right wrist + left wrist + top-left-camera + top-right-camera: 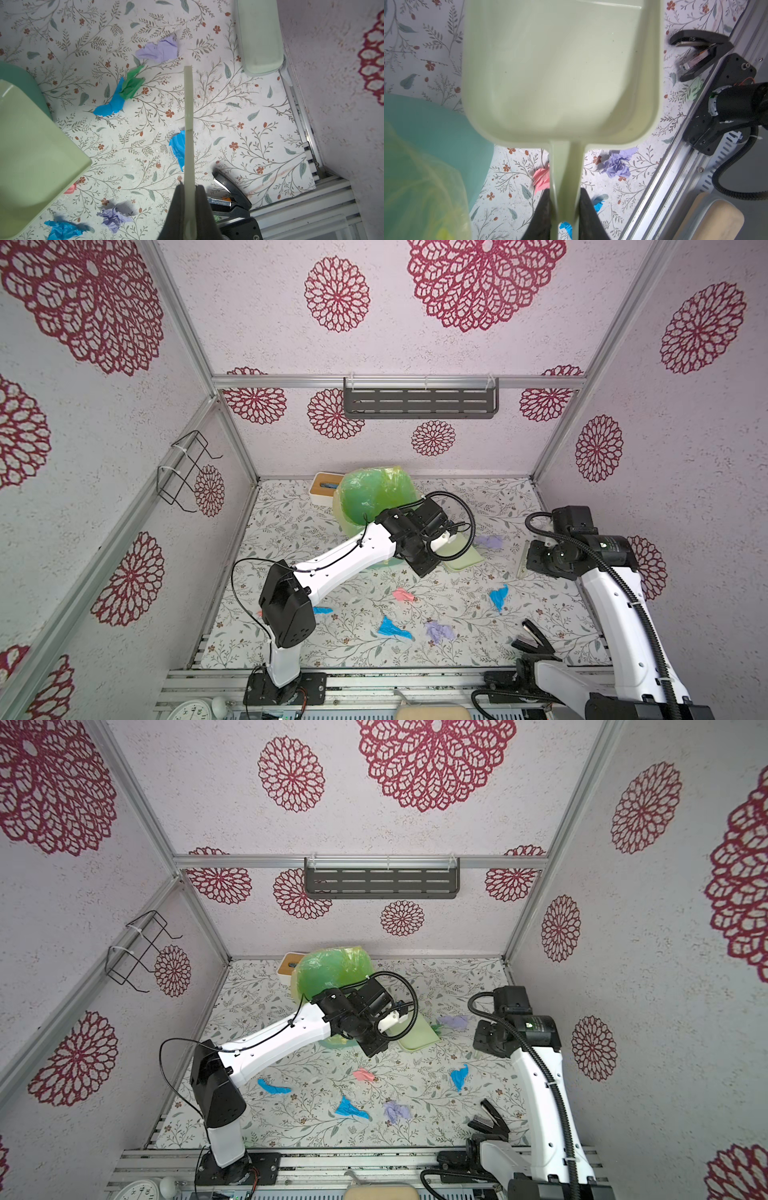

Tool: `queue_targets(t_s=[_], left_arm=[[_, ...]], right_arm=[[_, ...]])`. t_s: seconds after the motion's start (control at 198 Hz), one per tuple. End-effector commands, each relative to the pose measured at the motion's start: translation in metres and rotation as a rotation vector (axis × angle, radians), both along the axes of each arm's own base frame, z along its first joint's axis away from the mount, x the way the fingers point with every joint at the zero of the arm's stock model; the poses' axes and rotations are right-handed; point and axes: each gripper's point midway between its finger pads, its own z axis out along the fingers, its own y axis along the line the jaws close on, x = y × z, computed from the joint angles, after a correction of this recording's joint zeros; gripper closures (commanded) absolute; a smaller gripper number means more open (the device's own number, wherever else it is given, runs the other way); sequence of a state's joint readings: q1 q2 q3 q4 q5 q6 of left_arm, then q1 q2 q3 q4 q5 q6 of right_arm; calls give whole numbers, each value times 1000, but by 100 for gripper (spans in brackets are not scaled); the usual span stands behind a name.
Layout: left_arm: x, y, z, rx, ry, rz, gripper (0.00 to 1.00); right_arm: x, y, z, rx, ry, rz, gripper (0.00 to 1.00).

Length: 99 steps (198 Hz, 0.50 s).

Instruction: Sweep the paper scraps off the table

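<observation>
Several paper scraps (158, 49) below left hand (565, 193) (tight on dustpan (560, 72)) and right hand (190, 188) (tight on pale stick (188, 114)).

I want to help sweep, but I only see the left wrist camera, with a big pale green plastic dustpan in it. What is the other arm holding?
Observer: The right tool is shut on a thin pale green plastic stick, seen edge-on above the table.
Operator: Is there any green paper anywhere?
Observer: Yes. One crumpled green paper scrap lies touching a blue paper scrap, beside the pale green plastic dustpan.
</observation>
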<state>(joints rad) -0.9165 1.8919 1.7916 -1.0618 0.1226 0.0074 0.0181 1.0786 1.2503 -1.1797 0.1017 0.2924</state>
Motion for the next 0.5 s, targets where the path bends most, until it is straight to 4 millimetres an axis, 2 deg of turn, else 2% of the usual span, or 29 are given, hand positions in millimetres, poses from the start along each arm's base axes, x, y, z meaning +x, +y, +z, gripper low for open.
queue_targets(t_s=[0.0,0.217,0.272,0.282,0.307,0.494], left_arm=[[-7,-2,-18,33,15,-62,91],[-9,0,-39,100,16,-96,92],[-10,2,-39,115,9,-108,92],[-11,1,-50,138,26,-111,92],[-11,2,-56,154,30,-116,93],[-26,-6,-66,188,42,-183,95]], right_arm=[[-11,-3,-3,-37,29,-32,100],[-22,-1,-21,-89,106,-30,100],[-24,-3,-24,-104,121,-39,100],[-25,-4,-23,-109,119,-40,100],[-25,-5,-24,-117,123,-44,100],[-27,-6,-33,-124,158,-47,100]])
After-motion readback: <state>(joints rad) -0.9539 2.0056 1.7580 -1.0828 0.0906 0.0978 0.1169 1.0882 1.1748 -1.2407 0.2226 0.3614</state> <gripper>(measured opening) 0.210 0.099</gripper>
